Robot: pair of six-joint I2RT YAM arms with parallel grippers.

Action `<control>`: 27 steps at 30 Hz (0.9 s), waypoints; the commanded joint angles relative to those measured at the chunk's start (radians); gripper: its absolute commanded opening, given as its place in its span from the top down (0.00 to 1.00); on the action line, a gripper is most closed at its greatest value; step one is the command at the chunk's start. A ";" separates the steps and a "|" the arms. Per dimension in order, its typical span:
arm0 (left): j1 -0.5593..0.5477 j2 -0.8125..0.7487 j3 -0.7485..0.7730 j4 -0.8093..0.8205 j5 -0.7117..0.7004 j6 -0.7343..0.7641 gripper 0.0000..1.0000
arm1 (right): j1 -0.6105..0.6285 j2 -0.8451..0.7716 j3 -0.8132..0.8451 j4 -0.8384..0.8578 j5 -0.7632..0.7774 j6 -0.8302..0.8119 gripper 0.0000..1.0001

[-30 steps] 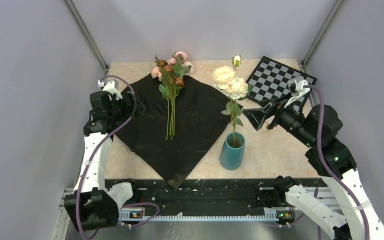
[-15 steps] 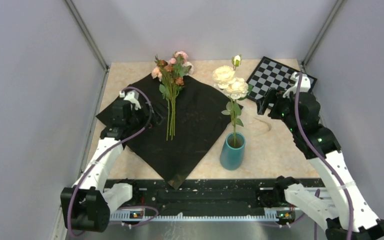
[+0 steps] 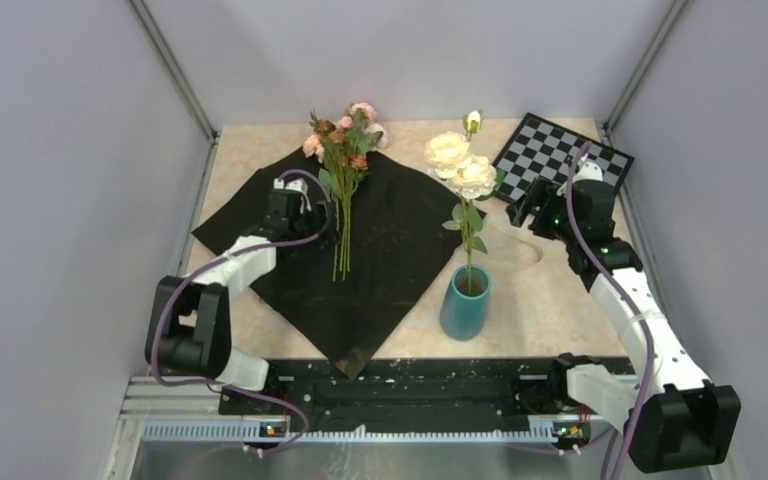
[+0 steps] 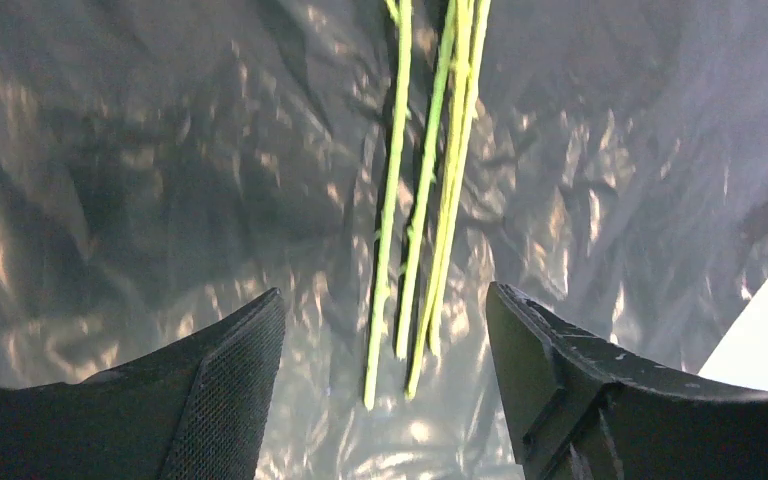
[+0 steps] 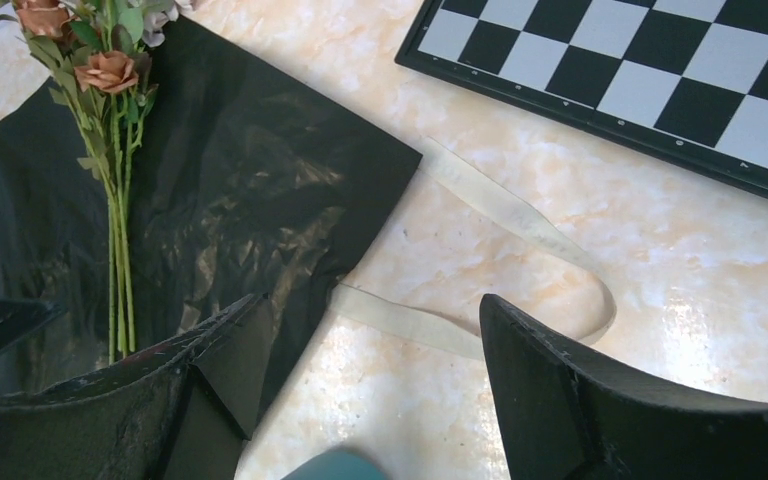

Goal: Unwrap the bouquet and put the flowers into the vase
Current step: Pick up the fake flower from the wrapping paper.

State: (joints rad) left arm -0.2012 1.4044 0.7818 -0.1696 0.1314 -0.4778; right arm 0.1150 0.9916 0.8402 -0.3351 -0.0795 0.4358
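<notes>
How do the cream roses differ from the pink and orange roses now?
The cream roses stand upright in the teal vase; the pink and orange roses lie flat on the black paper. The cream roses seem to share one stem; the pink and orange roses have several stems side by side. Both have green stems with leaves.

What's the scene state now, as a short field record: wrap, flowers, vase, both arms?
wrapping: black paper unfolded flat on table
ribbon: loose on table, right of the paper
unplaced: pink and orange bunch lying on the paper
vase: teal, upright, holding cream roses
left gripper: fingers open, straddling the bunch's stems
right gripper: fingers open, empty, near the ribbon
checkerboard: far right corner
</notes>
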 commanded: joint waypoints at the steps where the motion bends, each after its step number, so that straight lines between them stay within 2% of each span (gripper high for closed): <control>1: -0.001 0.114 0.124 0.096 -0.036 0.016 0.25 | -0.010 0.019 0.008 0.108 -0.032 0.009 0.23; 8: -0.001 0.279 0.256 0.081 -0.081 0.048 0.42 | -0.020 0.055 0.005 0.133 -0.046 0.003 0.24; 12: -0.001 0.339 0.309 0.074 -0.089 0.063 0.48 | -0.026 0.071 0.004 0.148 -0.058 -0.001 0.24; 22: -0.001 0.447 0.395 0.060 -0.098 0.079 0.55 | -0.034 0.118 0.016 0.172 -0.087 -0.003 0.24; 27: -0.001 0.414 0.357 0.120 -0.079 0.042 0.59 | -0.038 0.121 0.012 0.171 -0.090 -0.003 0.24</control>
State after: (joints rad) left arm -0.2012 1.8523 1.1381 -0.1219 0.0441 -0.4175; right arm 0.0929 1.1091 0.8383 -0.2096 -0.1555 0.4389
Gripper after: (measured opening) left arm 0.423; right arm 0.758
